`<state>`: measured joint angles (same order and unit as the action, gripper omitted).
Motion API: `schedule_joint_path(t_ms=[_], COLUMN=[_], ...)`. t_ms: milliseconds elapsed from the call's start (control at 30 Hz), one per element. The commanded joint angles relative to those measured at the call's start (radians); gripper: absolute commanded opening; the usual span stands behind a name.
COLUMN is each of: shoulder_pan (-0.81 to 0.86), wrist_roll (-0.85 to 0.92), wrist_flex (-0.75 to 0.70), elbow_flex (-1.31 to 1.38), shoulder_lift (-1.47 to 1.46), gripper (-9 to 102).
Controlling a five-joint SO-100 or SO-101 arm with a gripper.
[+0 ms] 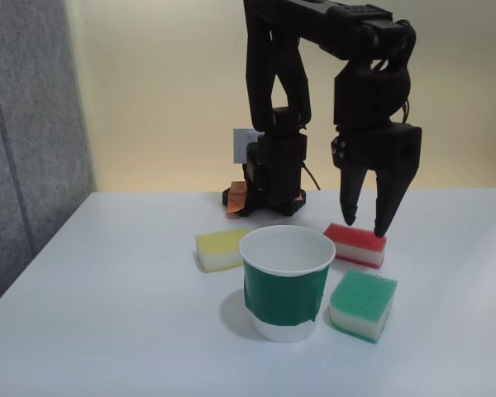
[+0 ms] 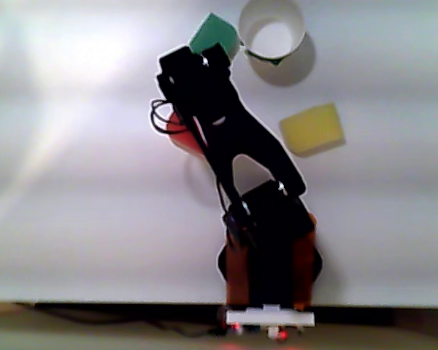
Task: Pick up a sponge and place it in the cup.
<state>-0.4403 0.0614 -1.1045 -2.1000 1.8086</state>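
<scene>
The red-pink-topped sponge (image 1: 357,245) with a white bottom lies flat on the white table, right of and behind the cup (image 1: 286,283); a sliver of the sponge (image 2: 177,135) shows under the arm in the other view. The cup, white with a dark green band, stands upright and empty; from above the cup (image 2: 271,29) is near the top edge. My black gripper (image 1: 365,225) hangs high above the table, forward of the sponge and towards the green one, open, fingertips pointing down and touching nothing.
A green-topped sponge (image 1: 363,306) lies right of the cup in the fixed view. A yellow sponge (image 1: 221,249) lies to the cup's left rear. The arm's base (image 1: 269,186) stands at the back; a grey partition (image 1: 29,141) borders the left.
</scene>
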Motion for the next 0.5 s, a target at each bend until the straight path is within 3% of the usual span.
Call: schedule_joint_path(t_ms=[0,267,467], shoulder_pan=[0.017,0.015,-0.028], wrist_roll=[0.028,-0.057,-0.087], wrist_flex=[-0.008,0.078,0.106], elbow_flex=[0.014,-0.080,-0.187], shoulder_lift=[0.015,0.084,0.183], gripper=[25,38,41])
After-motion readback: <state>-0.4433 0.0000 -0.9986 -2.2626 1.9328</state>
